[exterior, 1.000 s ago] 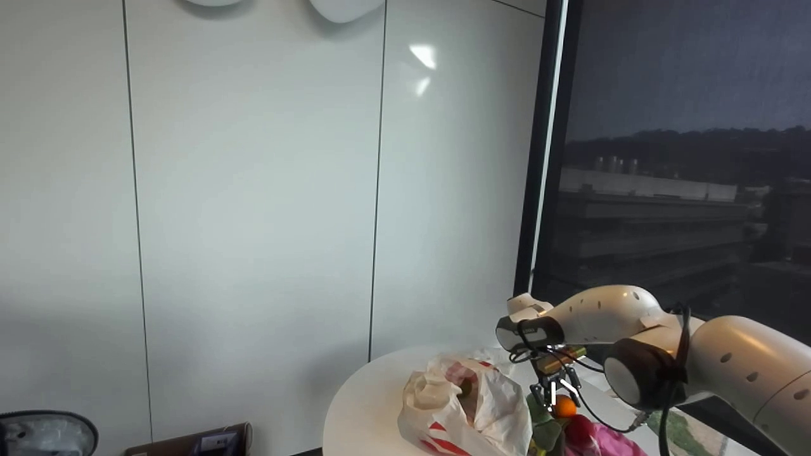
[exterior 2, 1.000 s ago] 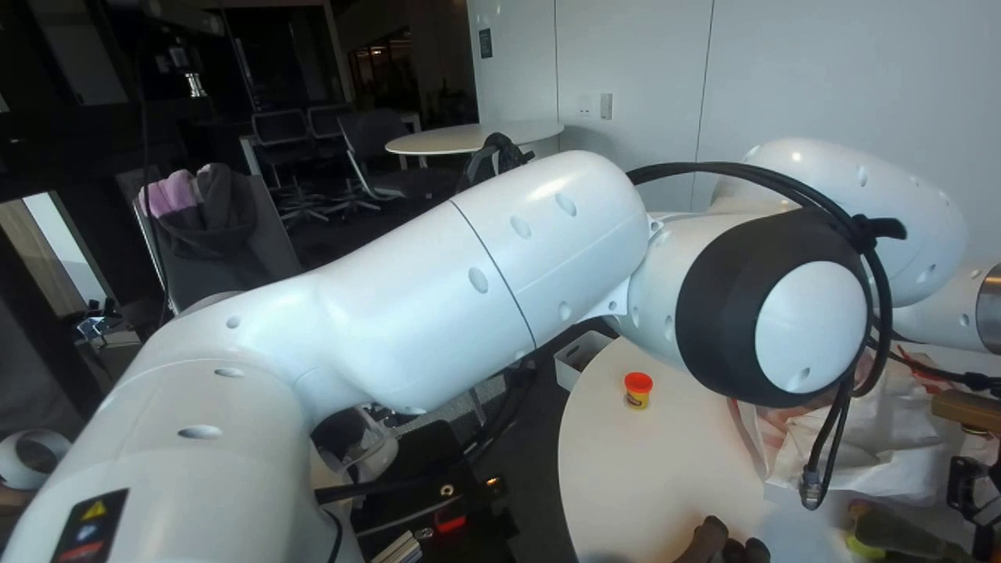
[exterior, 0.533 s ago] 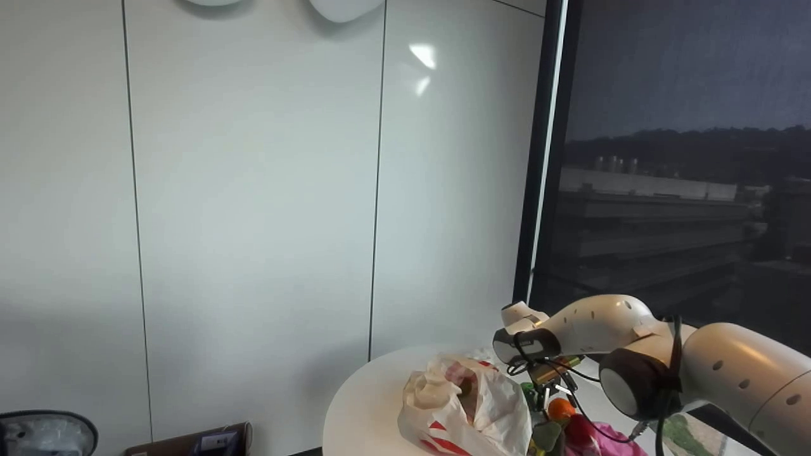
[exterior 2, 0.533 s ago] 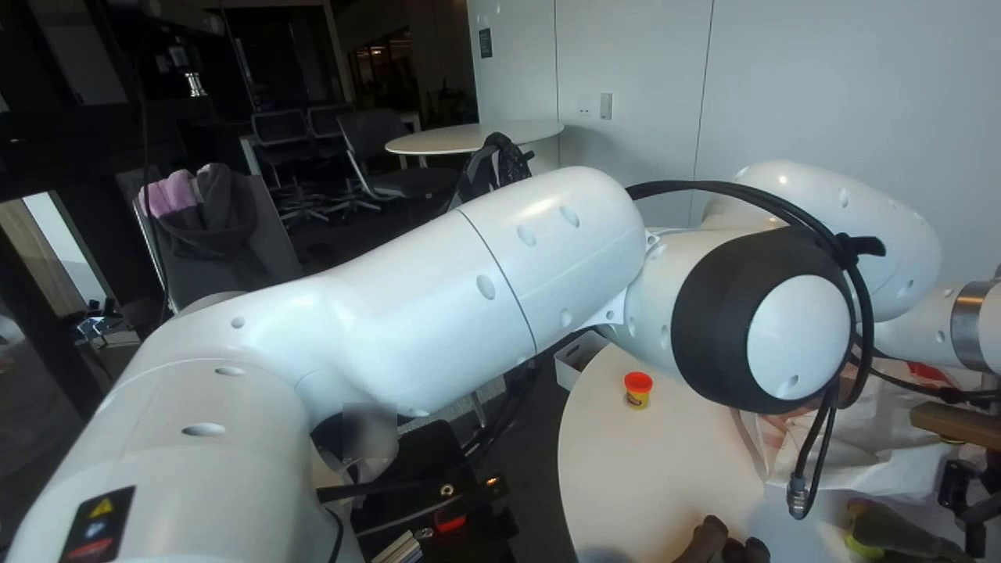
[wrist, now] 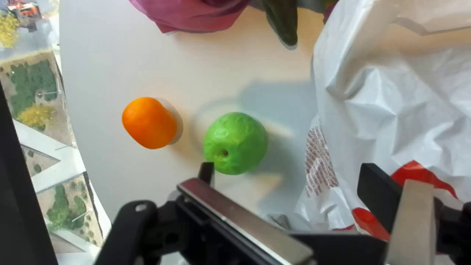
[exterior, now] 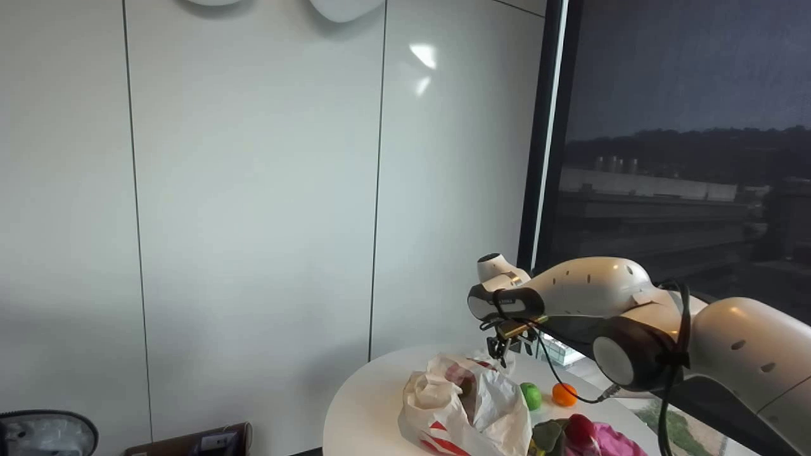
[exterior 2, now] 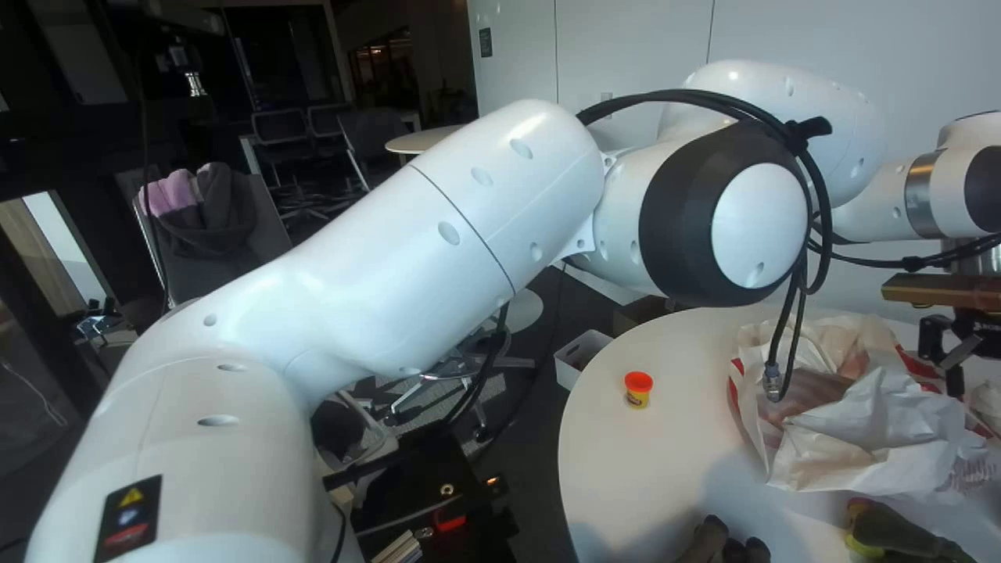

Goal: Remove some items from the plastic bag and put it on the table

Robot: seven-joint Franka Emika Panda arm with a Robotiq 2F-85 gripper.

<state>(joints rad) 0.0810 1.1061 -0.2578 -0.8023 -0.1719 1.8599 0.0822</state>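
Since green fruit (wrist: 235, 143) and orange (wrist: 149, 122) sit on worktop (wrist: 110, 62), unloading's partway imo; hand (wrist: 289, 177) wide, holding nothing; next probably dip into plastic bag (wrist: 392, 106) for more.

Arched arm (exterior: 621, 288), fingers (wrist: 379, 197) downward, wide apart.

the plastic bag (wrist: 382, 106) is white with red patches, the table (wrist: 213, 73) white, one fruit (wrist: 237, 141) green, another fruit (wrist: 149, 122) orange.

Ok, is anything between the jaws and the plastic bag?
Nothing visible: in the wrist view, the open jaws partly overlap the plastic bag. The green fruit and orange fruit lie off to its side on the table.
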